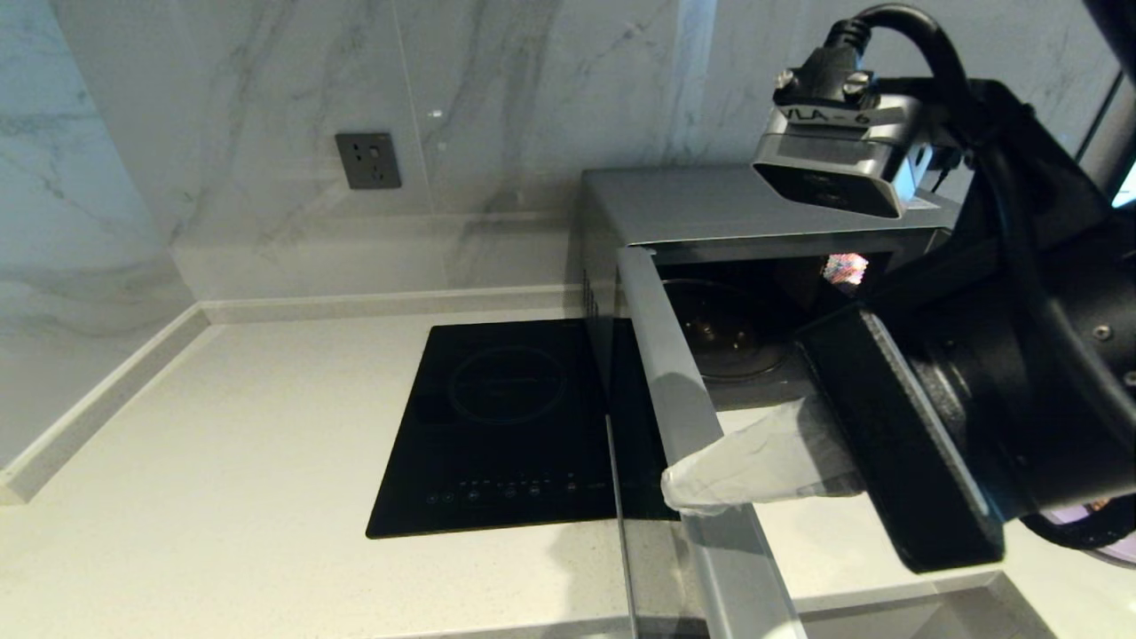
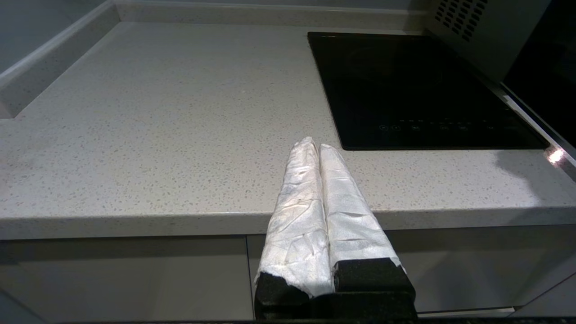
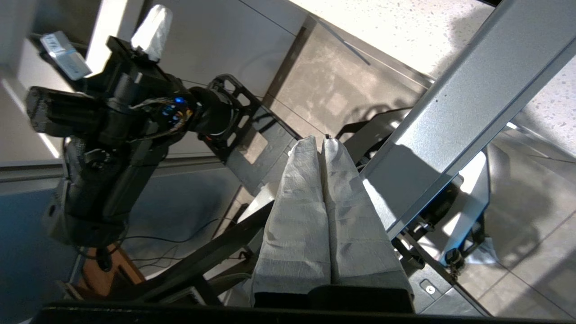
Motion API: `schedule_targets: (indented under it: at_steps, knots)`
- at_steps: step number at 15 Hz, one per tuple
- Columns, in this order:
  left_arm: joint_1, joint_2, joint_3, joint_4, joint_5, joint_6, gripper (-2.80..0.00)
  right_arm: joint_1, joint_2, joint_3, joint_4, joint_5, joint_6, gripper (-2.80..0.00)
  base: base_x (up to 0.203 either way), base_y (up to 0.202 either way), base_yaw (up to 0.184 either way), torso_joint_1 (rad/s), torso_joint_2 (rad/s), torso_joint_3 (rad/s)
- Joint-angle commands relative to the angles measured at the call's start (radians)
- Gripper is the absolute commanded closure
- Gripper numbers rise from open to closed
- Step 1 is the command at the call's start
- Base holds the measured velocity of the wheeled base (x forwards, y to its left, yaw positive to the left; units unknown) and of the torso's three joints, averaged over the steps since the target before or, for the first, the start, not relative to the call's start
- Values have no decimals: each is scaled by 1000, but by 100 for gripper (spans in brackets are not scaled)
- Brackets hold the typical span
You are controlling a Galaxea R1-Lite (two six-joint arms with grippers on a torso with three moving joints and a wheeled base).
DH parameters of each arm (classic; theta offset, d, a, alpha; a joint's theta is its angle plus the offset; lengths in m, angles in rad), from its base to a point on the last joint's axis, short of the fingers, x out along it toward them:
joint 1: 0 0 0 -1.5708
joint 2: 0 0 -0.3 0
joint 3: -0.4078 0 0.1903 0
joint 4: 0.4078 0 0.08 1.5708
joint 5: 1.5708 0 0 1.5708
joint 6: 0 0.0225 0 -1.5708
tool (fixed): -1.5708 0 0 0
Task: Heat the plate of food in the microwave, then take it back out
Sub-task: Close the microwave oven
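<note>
Door wide open, right tool (image 1: 679, 486) over its edge.

The microwave (image 1: 710, 209) stands on the bench (image 1: 222, 444) next to the hob (image 1: 506, 426). Its door (image 1: 683, 399) looks stiff and heavy and swings on a hinge, so push its free edge. The plate (image 1: 1114, 555) is only a purple sliver low beside the right arm; probably light and slippery, best held by the rim. The right wrist view shows the right tool's wrapped fingers together. The left wrist view shows the left tool (image 2: 318, 146), also together, parked at the bench's front edge.

Head view looks down over the worktop (image 1: 222, 426) and hob (image 1: 506, 426); the left wrist view shares both, lower.
</note>
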Motion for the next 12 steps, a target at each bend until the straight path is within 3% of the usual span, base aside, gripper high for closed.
schedule_targets:
  at_steps: [1, 6, 12]
  knots:
    - [0, 2, 0, 0, 0, 0, 0, 15, 21, 5, 16, -10, 3, 0, 0, 0, 0, 0, 0, 0]
    - [0, 2, 0, 0, 0, 0, 0, 34, 52, 7, 36, -41, 3, 0, 0, 0, 0, 0, 0, 0]
    - [0, 2, 0, 0, 0, 0, 0, 30, 54, 10, 117, -188, 30, 0, 0, 0, 0, 0, 0, 0]
